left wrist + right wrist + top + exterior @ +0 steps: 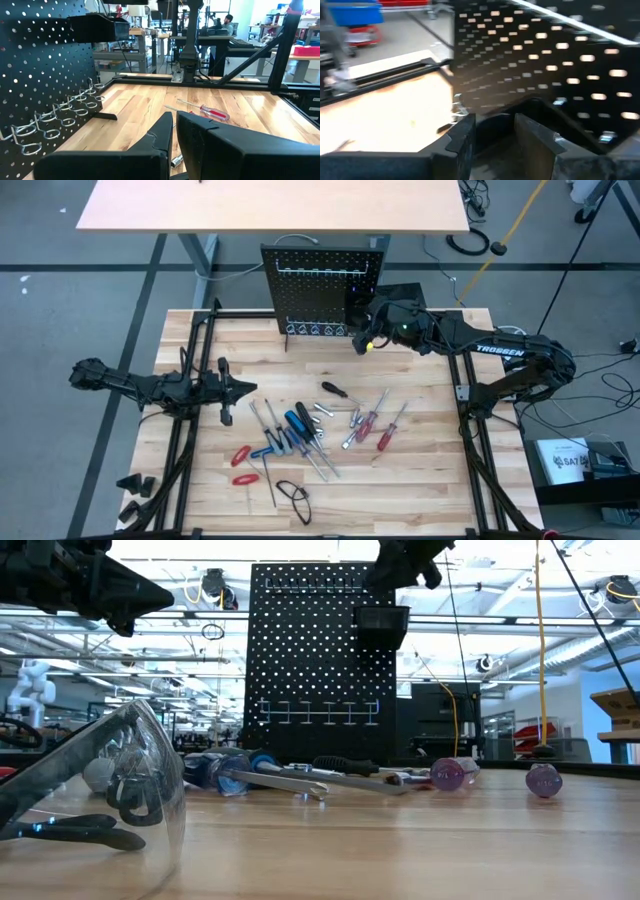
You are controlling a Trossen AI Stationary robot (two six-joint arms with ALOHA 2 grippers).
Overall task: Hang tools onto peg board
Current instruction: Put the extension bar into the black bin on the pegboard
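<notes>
Right claw [362, 340] part open, empty, over bin [381, 628] on peg board [322, 285]; careless retreat risks snagging bin rim, tipping board. Left claw [246, 389] shut, empty, above table [420, 470].

Two dark arms, mostly matte black

Left arm [130, 383] is built of slim black links with blocky joints; its gripper [172, 137] ends in two flat, angular black fingers [160, 135] with bevelled edges; right arm [510, 365] carries white "TROSSEN" lettering along one link, a small green light on the wrist housing and a yellow-green spot beside it; its gripper [492, 135] shows two thick black fingers [462, 137] with squared, stepped tips; black cable runs along the right arm.
</notes>
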